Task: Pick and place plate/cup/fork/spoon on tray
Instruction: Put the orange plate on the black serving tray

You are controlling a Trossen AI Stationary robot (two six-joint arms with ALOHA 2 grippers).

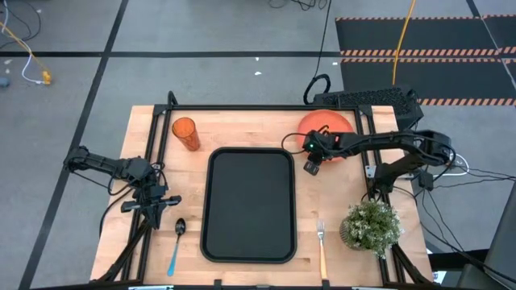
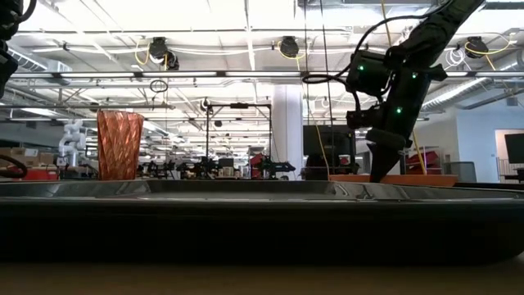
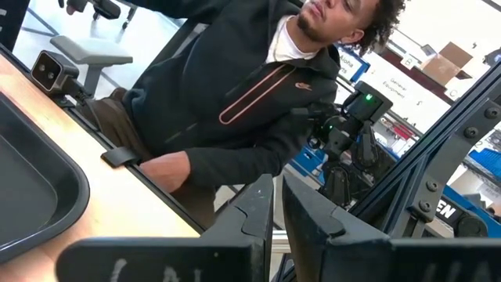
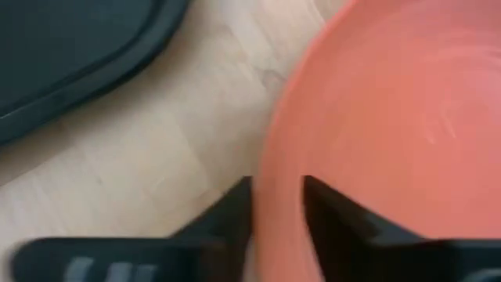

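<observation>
The round orange plate [image 1: 332, 121] lies flat on the table at the far right, and my right gripper [image 4: 278, 196] stands at its rim on the side nearest the black tray [image 1: 250, 242], closing on it. The ribbed orange cup [image 1: 185, 133] stands upright at the far left. Left of the tray lies the blue-handled spoon [image 1: 176, 242], and right of it the tan-handled fork [image 1: 322, 246]. My left gripper [image 1: 157, 201] waits shut at the table's left edge, holding nothing. My right gripper has the plate's rim [image 4: 274, 168] between its two fingers, one finger [image 4: 235, 207] outside the plate and the other [image 4: 329, 207] over its inner face. The fingers come slanting down from the table's right side. The plate lies flat on the table.
A potted plant [image 1: 369, 225] stands at the near right corner beside the fork. A black keyboard-like unit [image 1: 371, 101] sits just behind the plate. A person [image 3: 235, 94] leans at the table's edge in the left wrist view. Bare wood lies between tray and plate.
</observation>
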